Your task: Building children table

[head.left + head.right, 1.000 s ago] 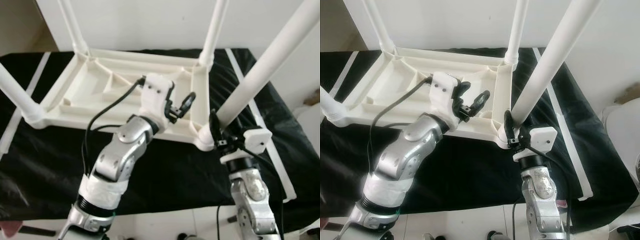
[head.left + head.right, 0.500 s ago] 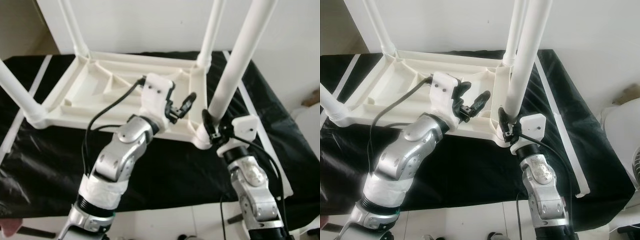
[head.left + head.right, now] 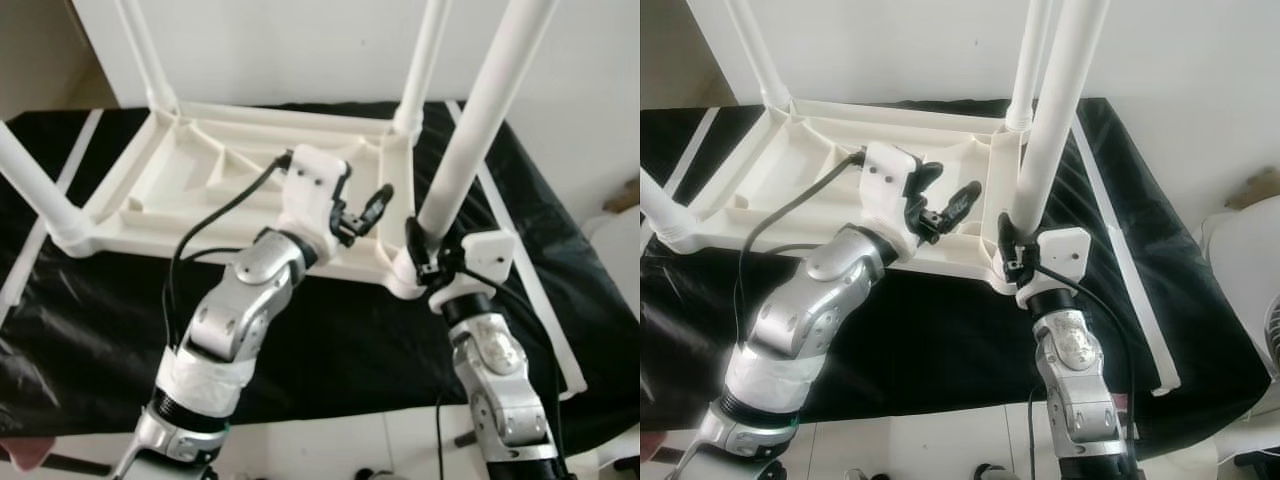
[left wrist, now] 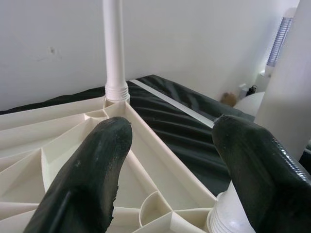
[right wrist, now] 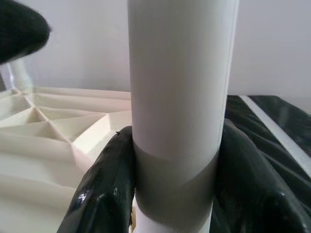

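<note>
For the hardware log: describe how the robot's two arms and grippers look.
Both arms are silver metal with rounded segments; the left arm has a white band near its base. Each wrist carries a white boxy housing. A black cable loops to the left one. The left gripper and right gripper each have two long, glossy black fingers.

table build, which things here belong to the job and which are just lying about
Part of the job:
- upturned white plastic table top
- near right table leg, clamped near its base by the right gripper
- left gripper, jaws open over the frame
- three other fitted legs

Just lying about:
- black cloth
- white fan
</note>
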Robot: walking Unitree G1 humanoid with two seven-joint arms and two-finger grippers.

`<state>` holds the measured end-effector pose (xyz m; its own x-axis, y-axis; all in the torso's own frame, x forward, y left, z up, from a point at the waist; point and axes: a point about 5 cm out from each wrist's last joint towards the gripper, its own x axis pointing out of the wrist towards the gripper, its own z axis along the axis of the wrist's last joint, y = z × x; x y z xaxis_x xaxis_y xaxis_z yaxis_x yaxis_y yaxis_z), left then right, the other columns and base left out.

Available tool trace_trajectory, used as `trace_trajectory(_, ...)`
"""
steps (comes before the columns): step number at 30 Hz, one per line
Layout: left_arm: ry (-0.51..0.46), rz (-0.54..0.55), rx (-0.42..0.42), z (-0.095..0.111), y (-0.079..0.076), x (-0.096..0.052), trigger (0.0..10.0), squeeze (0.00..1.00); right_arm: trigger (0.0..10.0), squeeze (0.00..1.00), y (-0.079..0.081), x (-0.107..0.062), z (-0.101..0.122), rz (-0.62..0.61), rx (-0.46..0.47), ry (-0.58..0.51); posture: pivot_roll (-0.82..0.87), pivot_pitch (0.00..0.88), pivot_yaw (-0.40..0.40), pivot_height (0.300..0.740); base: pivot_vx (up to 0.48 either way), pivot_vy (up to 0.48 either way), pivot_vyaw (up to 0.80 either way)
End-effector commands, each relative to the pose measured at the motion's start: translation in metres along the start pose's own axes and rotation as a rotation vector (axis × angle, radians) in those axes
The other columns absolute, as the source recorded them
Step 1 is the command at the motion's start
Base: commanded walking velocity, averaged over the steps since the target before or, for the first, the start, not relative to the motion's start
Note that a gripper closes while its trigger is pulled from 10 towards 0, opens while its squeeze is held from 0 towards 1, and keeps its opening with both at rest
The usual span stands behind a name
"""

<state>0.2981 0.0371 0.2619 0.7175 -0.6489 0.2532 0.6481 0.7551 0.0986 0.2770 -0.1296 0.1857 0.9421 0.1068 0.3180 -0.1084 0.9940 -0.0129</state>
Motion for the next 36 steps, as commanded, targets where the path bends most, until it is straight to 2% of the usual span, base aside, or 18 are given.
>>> trace_trajectory(1,-0.002,-0.071,-0.003,0.0,-0.005,0.0,10.0,0.0,10.0,0.0,0.002,-0.011,-0.042,-0.139,-0.016,0.238,-0.14,0.168,0.018,0.74,0.0,0.0,0.0)
trace_trajectory(2,-0.002,-0.071,-0.003,0.0,-0.005,0.0,10.0,0.0,10.0,0.0,0.002,-0.011,-0.042,-0.139,-0.016,0.238,-0.14,0.168,0.018,0.74,0.0,0.0,0.0)
trace_trajectory(3,-0.004,-0.071,-0.004,0.001,-0.005,0.001,10.0,0.0,10.0,0.0,0.003,-0.01,-0.043,-0.239,-0.059,0.235,-0.14,0.167,0.017,0.74,0.0,0.0,0.0)
trace_trajectory(4,-0.005,-0.071,-0.004,0.001,-0.005,0.001,10.0,0.0,10.0,0.0,0.002,-0.01,-0.044,-0.266,-0.079,0.237,-0.14,0.167,0.017,0.74,0.0,0.0,0.0)
trace_trajectory(7,-0.008,-0.069,-0.001,0.002,-0.004,0.001,10.0,0.0,10.0,0.0,-0.001,-0.009,-0.046,-0.292,-0.116,0.23,-0.13,0.163,0.016,0.74,0.0,0.0,0.0)
trace_trajectory(16,-0.013,-0.062,0.003,0.004,-0.002,0.001,10.0,0.0,10.0,0.0,-0.007,-0.011,-0.048,-0.346,-0.077,0.244,-0.13,0.159,0.011,0.74,0.0,0.0,0.0)
trace_trajectory(21,-0.015,-0.059,0.0,0.004,-0.002,0.0,10.0,0.0,10.0,0.0,-0.014,-0.011,-0.044,-0.424,-0.062,0.231,-0.13,0.162,0.01,0.74,0.0,0.0,0.0)
trace_trajectory(22,-0.014,-0.059,-0.002,0.004,-0.002,0.0,10.0,0.0,10.0,0.0,-0.025,-0.013,-0.044,-0.522,-0.07,0.234,-0.13,0.163,0.009,0.74,0.0,0.0,0.0)
trace_trajectory(24,-0.014,-0.059,-0.002,0.004,-0.002,0.0,10.0,0.0,10.0,0.0,-0.025,-0.013,-0.044,-0.522,-0.07,0.234,-0.13,0.163,0.009,0.74,0.0,0.0,0.0)
trace_trajectory(26,-0.014,-0.06,-0.004,0.003,-0.002,0.0,10.0,0.0,10.0,0.0,-0.037,-0.016,-0.045,-0.607,-0.096,0.236,-0.13,0.164,0.01,0.74,0.0,0.0,0.0)
trace_trajectory(28,-0.014,-0.06,-0.004,0.003,-0.002,0.0,10.0,0.0,10.0,0.0,-0.037,-0.016,-0.045,-0.607,-0.096,0.236,-0.13,0.164,0.01,0.74,0.0,0.0,0.0)
trace_trajectory(32,-0.013,-0.062,-0.006,0.003,-0.002,0.0,10.0,0.0,10.0,0.0,-0.054,-0.022,-0.047,-0.726,-0.112,0.251,-0.13,0.163,0.016,0.74,0.0,0.0,0.0)
trace_trajectory(36,-0.012,-0.068,-0.008,0.003,-0.003,0.001,10.0,0.0,10.0,0.0,-0.056,-0.021,-0.046,-0.748,-0.115,0.241,-0.13,0.159,0.018,0.74,0.0,0.0,0.0)
